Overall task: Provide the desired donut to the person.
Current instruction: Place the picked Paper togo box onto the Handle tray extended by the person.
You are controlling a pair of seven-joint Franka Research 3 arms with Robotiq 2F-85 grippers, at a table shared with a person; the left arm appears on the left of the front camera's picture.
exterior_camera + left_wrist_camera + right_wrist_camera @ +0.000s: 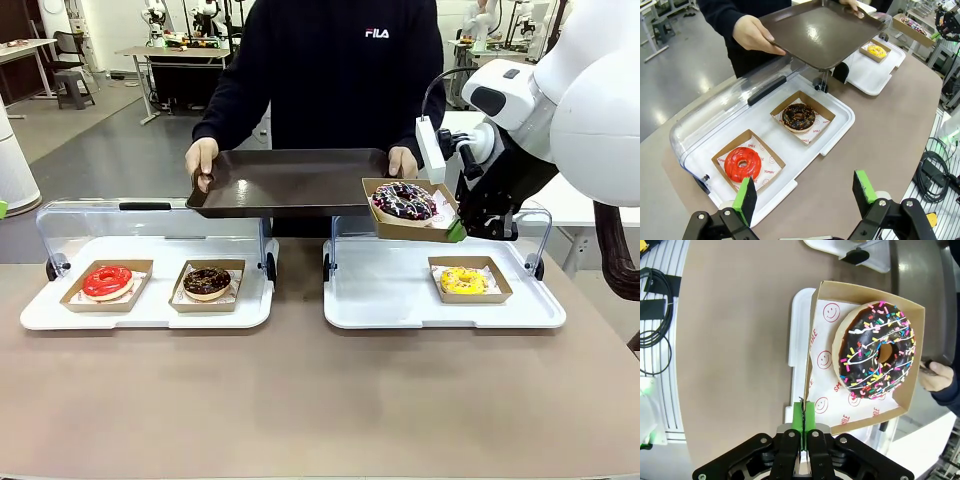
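Front view: sprinkled donut [404, 201] held up beside the brown tray [290, 180] in the person's [330, 70] hands.
Right gripper [456, 231] is clamped on the donut's cardboard box [392, 226] at the tray's near right corner; left gripper [805, 187] hangs with jaws apart.

Donut box [867, 294] — seemingly in right tool [804, 409]

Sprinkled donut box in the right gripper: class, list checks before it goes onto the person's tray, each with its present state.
1. Right gripper shut on the box edge: ok.
2. Sprinkled donut seated in the box: ok.
3. Person's hands holding the tray at both ends: ok.
4. Box fully over the tray: not ok, only at its corner.
5. Left gripper open, clear of the handover: ok.
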